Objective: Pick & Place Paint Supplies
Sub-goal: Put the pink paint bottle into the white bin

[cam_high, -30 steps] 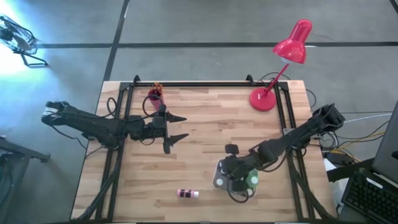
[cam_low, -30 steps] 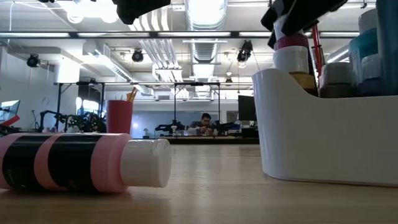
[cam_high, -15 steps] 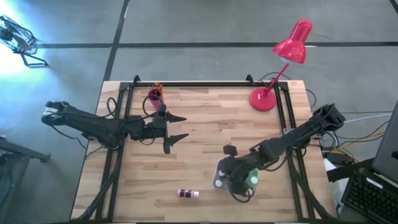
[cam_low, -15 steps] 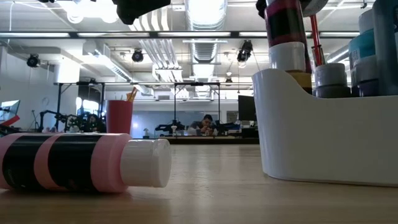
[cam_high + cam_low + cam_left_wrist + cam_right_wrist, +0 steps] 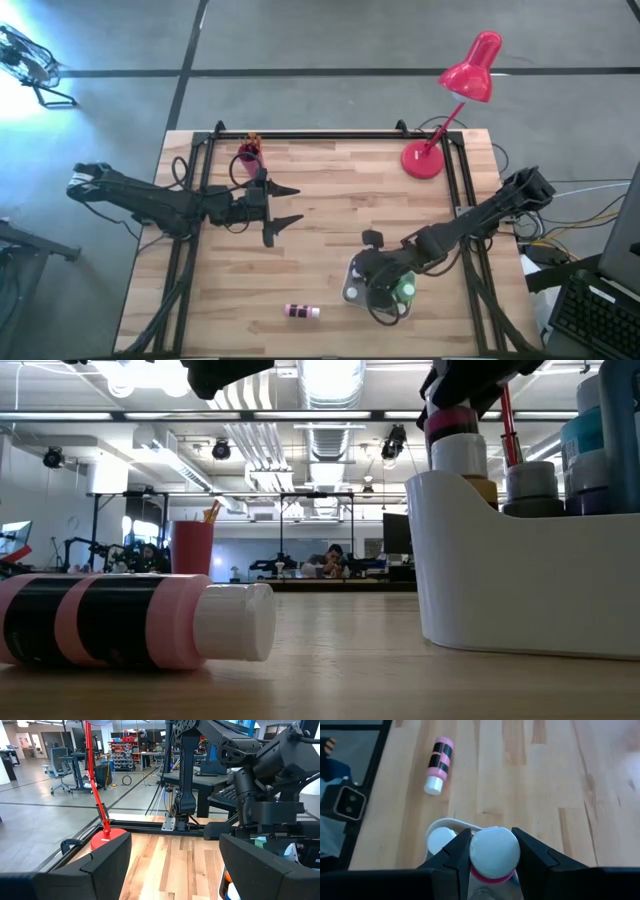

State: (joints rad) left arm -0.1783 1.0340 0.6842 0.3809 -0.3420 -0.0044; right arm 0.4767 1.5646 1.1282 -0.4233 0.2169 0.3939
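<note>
A white caddy (image 5: 520, 570) sits near the wooden counter's (image 5: 330, 220) front edge, crowded with white-capped paint bottles. The right gripper (image 5: 378, 285) hangs over the caddy, clamped on a pink-banded bottle (image 5: 492, 851). Another pink bottle (image 5: 301, 311) lies just beside the caddy. The left gripper (image 5: 283, 206) hovers open, well apart, near a red brush cup (image 5: 248, 153). A red lamp (image 5: 462, 95) stands beyond the caddy.

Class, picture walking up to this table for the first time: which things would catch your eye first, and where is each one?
Probably the red desk lamp at the table's far right corner. Next, the right pincer, shut on a white-capped pink bottle above the white caddy near the front edge. A second pink bottle lies on its side left of the caddy, and the left pincer waits open farther back.
</note>
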